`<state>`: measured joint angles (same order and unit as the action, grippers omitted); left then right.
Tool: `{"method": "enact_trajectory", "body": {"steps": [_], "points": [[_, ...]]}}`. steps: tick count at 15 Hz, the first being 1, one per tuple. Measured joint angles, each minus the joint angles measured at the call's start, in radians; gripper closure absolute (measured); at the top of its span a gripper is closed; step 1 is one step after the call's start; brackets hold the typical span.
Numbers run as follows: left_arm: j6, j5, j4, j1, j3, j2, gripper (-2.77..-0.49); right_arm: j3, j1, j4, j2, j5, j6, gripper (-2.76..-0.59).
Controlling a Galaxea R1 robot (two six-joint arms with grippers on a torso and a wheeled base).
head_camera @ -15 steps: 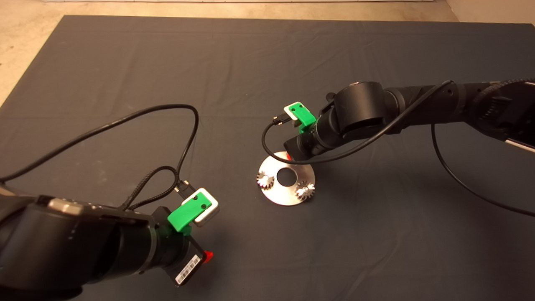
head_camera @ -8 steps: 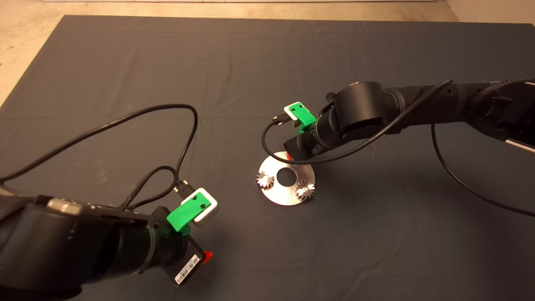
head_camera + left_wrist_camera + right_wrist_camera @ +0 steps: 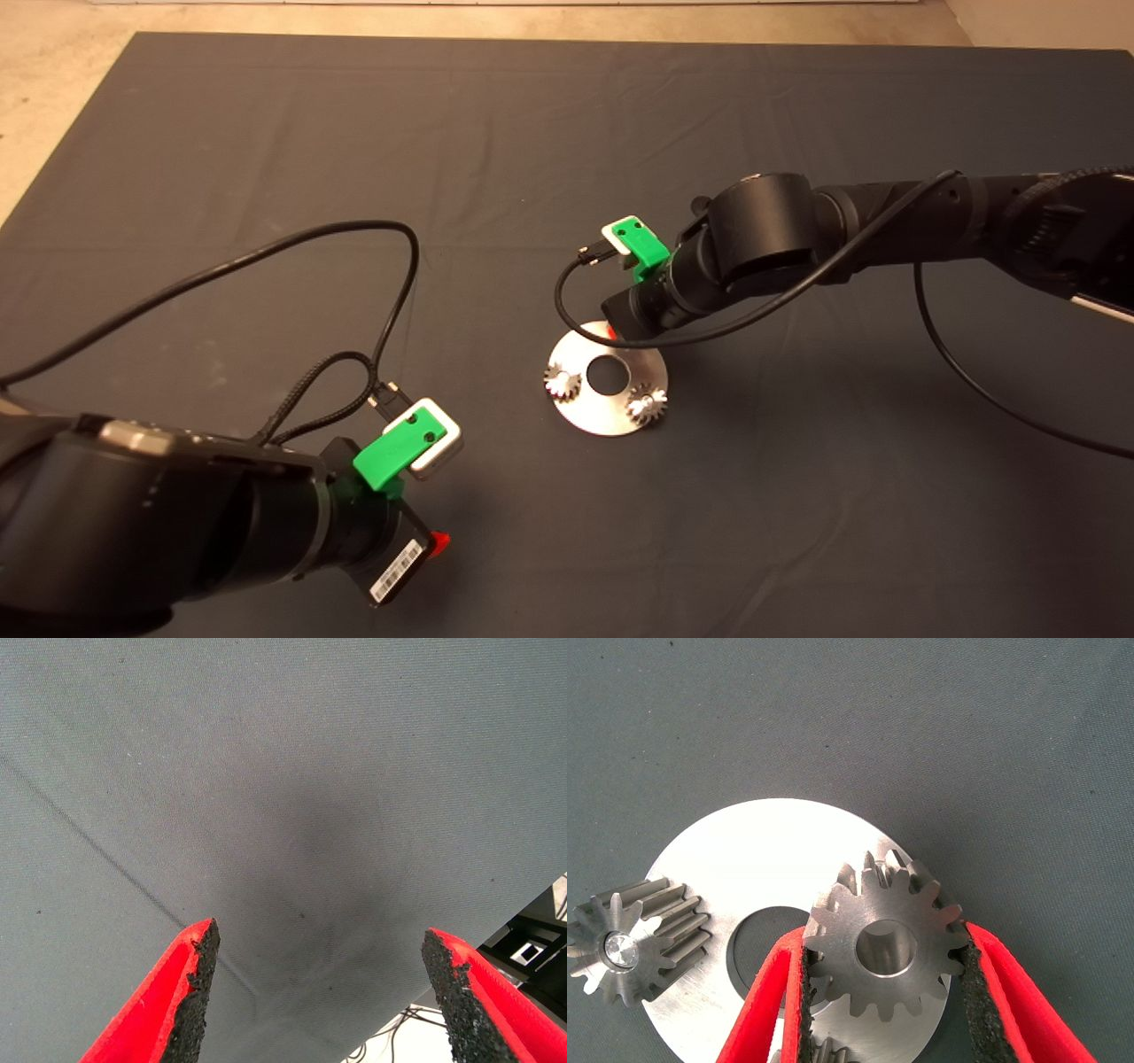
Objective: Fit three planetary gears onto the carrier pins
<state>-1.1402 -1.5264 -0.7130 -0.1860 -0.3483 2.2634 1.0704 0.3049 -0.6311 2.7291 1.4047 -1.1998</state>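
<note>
**Third gear held over the carrier disc, two gears seated**

The third gear (image 3: 886, 950) is clamped between the two red fingers (image 3: 766, 1010) of the right gripper (image 3: 881, 992), its black pads pressing on the teeth at opposite sides. The gear's flat face and open centre bore face the wrist camera, and it sits over the silver disc (image 3: 762, 868), overlapping the edge of the disc's large central hole. Whether it touches the disc or a pin cannot be told.

Two planetary gears are already on carrier pins: the left gear (image 3: 562, 383) at the disc's left edge and the near-right gear (image 3: 647, 403) at its near-right edge. In the right wrist view one seated gear (image 3: 631, 943) shows a bright pin end in its bore, and only the tooth tips of another (mostly hidden behind the held gear) show at the picture's lower edge.

The disc (image 3: 611, 412) lies flat on the dark mat (image 3: 567, 133), near the centre. The right gripper (image 3: 609, 332) reaches in from the right and is at the disc's far edge, largely hidden under its own arm.

The left gripper (image 3: 438, 542) is parked at the near left of the mat, well apart from the disc. Its fingers (image 3: 177, 1001) stand wide apart with nothing between them, over bare mat (image 3: 283, 771).
</note>
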Motion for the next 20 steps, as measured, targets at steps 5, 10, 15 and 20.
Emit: {"method": "enact_trajectory", "body": {"steps": [5, 10, 15, 20], "points": [[0.000, 0.000, 0.000, 0.000, 0.000, 0.000, -1.60, 0.007, 0.000, 0.000, 0.000, -0.009, 0.000, -0.89], [0.000, 0.000, 0.000, 0.000, 0.000, 0.000, -1.60, 0.021, 0.000, 0.000, 0.000, -0.030, 0.000, -0.89], [0.000, 0.000, 0.000, 0.000, 0.000, 0.000, -1.60, 0.023, 0.000, 0.001, 0.000, -0.030, 0.002, -0.89], [0.000, 0.000, 0.000, 0.000, 0.000, -0.001, -1.60, 0.025, 0.000, 0.003, 0.000, -0.031, 0.003, -0.89]]}}
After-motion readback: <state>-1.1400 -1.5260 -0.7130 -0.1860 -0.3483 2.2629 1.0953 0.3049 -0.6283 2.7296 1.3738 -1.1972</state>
